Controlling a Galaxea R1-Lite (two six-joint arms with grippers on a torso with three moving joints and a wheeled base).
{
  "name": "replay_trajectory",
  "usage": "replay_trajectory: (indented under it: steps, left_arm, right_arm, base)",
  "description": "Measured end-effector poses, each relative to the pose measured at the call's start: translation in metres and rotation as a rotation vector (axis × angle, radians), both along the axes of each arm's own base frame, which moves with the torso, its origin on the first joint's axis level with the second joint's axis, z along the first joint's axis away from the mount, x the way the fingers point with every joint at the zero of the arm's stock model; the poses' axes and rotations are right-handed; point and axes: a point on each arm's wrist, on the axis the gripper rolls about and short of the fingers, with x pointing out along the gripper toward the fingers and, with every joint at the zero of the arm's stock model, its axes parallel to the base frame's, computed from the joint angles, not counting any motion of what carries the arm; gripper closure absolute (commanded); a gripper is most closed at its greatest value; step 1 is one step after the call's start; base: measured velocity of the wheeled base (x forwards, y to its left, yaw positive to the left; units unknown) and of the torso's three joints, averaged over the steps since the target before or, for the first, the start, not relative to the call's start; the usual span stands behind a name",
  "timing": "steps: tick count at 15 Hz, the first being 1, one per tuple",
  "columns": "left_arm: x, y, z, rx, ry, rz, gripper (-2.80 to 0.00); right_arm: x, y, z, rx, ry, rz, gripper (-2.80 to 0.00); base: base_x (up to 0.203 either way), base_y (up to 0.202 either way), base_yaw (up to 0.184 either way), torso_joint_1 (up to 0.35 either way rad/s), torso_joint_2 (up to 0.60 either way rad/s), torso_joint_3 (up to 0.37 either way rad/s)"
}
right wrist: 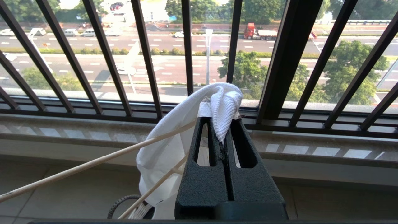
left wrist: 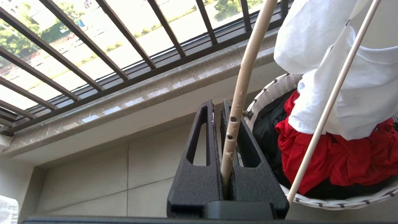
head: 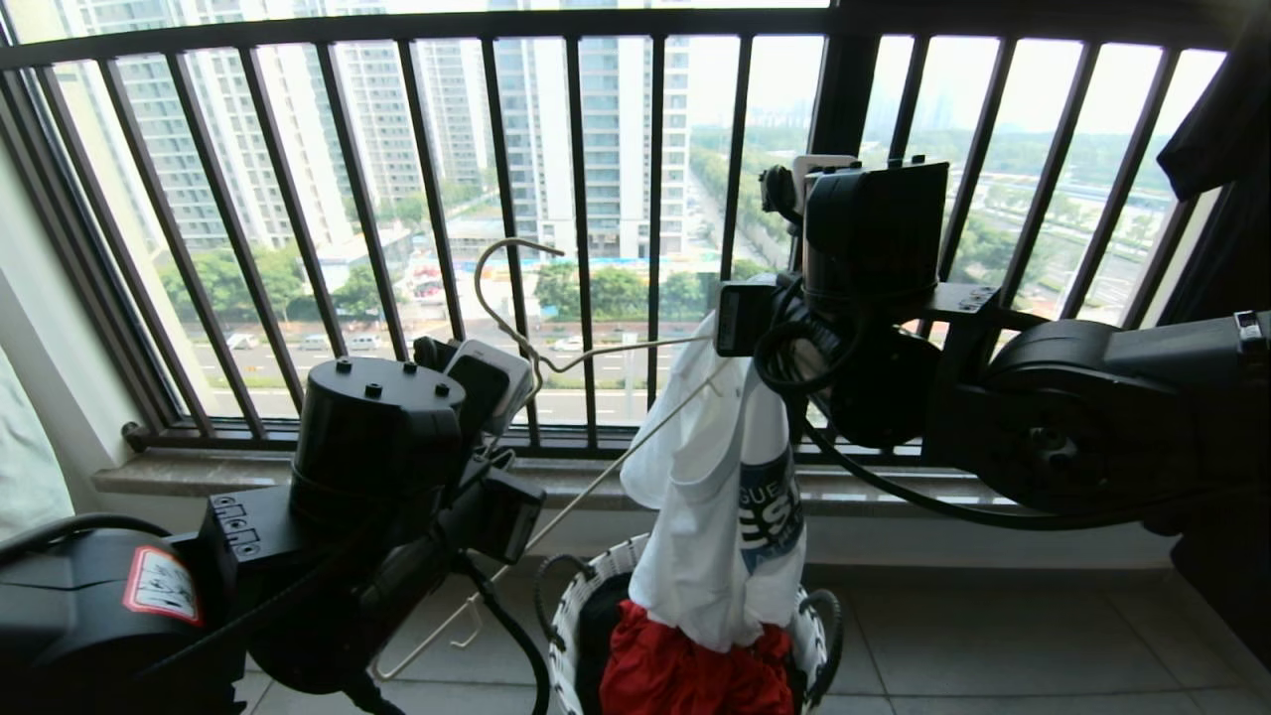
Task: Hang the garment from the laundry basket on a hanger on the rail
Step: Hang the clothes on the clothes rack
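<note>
we take the laundry basket (head: 596, 606) as our landmark. up and left of it, the left gripper (left wrist: 221, 109) is clamped on a wire of the hanger (head: 556, 367), its 2 fingers pressed flat against the thin cream rod; in the head view the left arm's bulk hides the fingers. the hanger's lower corner reaches the floor tiles left of the basket, and its hook sits in open air in front of the black railing (head: 581, 238), with clear room behind it. directly above the basket hangs the garment (head: 710, 516), its hem touching the red cloth (head: 685, 675) heaped inside. the right gripper (right wrist: 221, 124), above and right of the basket, is pinched tight on the ribbed collar. 1 hanger shoulder goes into the shirt folds, and we cannot tell how far. the basket's near rim is cut off.
</note>
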Motion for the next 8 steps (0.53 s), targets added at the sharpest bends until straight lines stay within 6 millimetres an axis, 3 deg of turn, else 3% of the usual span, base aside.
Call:
replay_trajectory:
  steps: [8]
  left_arm:
    - [-0.007,0.008,0.009,0.022,-0.034,0.005,0.0]
  right_arm:
    - [0.011,-0.003,-0.014,-0.05,0.048,-0.02,0.0]
  base:
    - [0.0,0.0,0.0,0.0,0.0,0.0]
